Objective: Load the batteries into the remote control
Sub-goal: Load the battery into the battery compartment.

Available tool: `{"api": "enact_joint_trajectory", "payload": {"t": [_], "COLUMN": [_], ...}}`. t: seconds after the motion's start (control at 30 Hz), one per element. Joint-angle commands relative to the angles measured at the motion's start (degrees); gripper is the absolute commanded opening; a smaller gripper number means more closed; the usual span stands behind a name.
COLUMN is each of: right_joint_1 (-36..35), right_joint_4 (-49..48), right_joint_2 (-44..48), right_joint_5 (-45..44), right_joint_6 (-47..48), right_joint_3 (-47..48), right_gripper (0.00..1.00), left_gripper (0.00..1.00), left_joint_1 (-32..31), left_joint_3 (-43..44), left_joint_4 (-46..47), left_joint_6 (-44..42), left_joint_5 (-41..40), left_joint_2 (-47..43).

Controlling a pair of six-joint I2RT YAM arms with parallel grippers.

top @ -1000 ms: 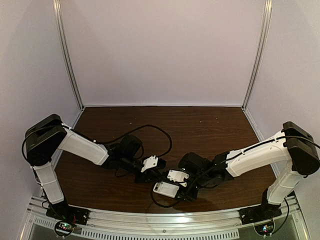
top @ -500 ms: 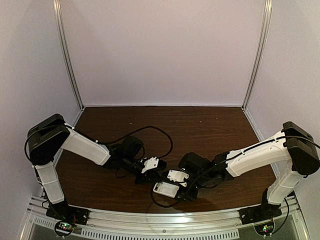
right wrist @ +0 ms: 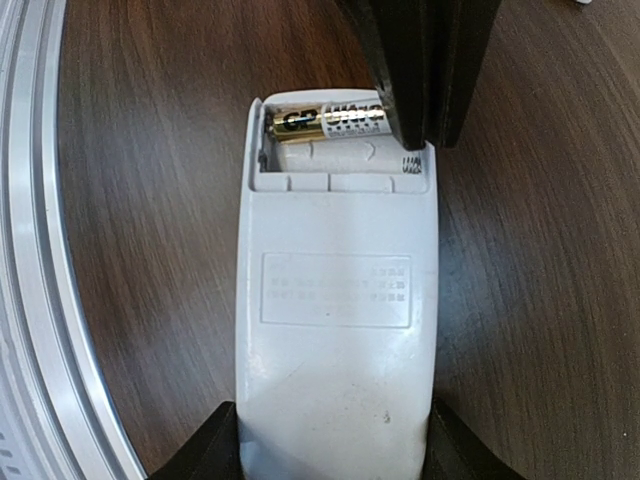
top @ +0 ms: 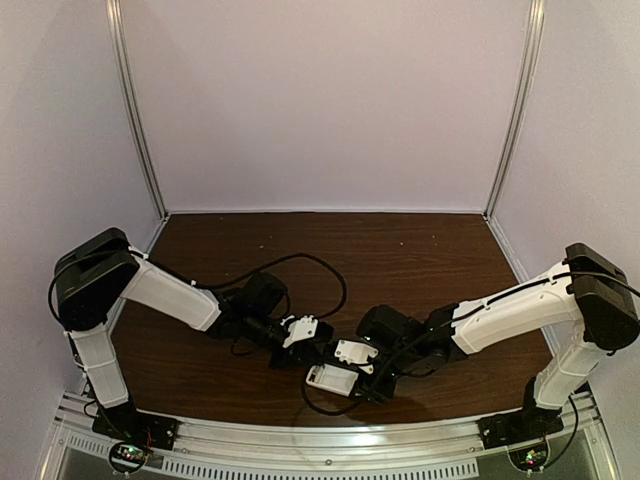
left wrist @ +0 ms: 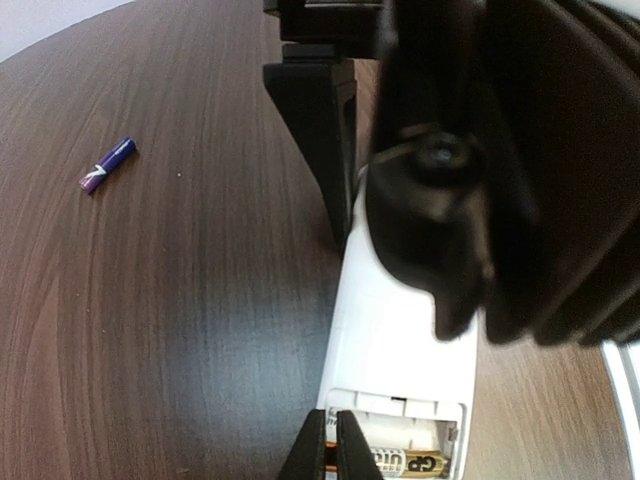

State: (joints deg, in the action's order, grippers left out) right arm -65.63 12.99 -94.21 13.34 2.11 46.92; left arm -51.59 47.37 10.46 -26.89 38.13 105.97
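The white remote control (right wrist: 335,300) lies back up on the dark wood table, its battery compartment open at the far end. My right gripper (right wrist: 330,445) is shut on its near end, one finger on each long side. A gold-brown battery (right wrist: 320,121) lies in the far slot of the compartment. My left gripper (left wrist: 332,445) is shut, its black fingertips (right wrist: 415,80) resting on one end of that battery (left wrist: 415,463). The dark blue-purple battery (left wrist: 107,165) lies loose on the table, well away from the remote (left wrist: 400,330).
The right arm's black wrist (left wrist: 500,150) hangs over the remote's far half in the left wrist view. A metal rail (right wrist: 30,250) runs along the table's near edge beside the remote. Black cables (top: 310,262) loop over the table behind the left gripper and in front of the right one.
The left gripper's jaws have closed together at the gold-brown battery's end and the left arm has edged slightly toward the remote. The right arm and remote have not moved.
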Motion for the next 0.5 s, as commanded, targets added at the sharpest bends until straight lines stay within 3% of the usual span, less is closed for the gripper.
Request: {"api": "enact_joint_trajectory", "payload": {"t": [0.0,0.47], "right_joint_1": [0.6,1.4], "right_joint_4": [1.7,1.7], "right_joint_2": [-0.8,0.4], "right_joint_5": [-1.8,-3.9], "right_joint_6": [-0.9,-1.5], "right_joint_3": [0.5,0.3], "right_gripper": [0.0,0.0], "left_gripper": [0.05,0.05], "left_joint_1": [-0.9,-2.9], "left_joint_3": [-1.2,-2.1], "left_joint_4": [-7.1,-12.1], "left_joint_6": [-0.9,-0.1], "left_joint_5": [-0.4,-2.0], "left_joint_2": [0.0,0.1]}}
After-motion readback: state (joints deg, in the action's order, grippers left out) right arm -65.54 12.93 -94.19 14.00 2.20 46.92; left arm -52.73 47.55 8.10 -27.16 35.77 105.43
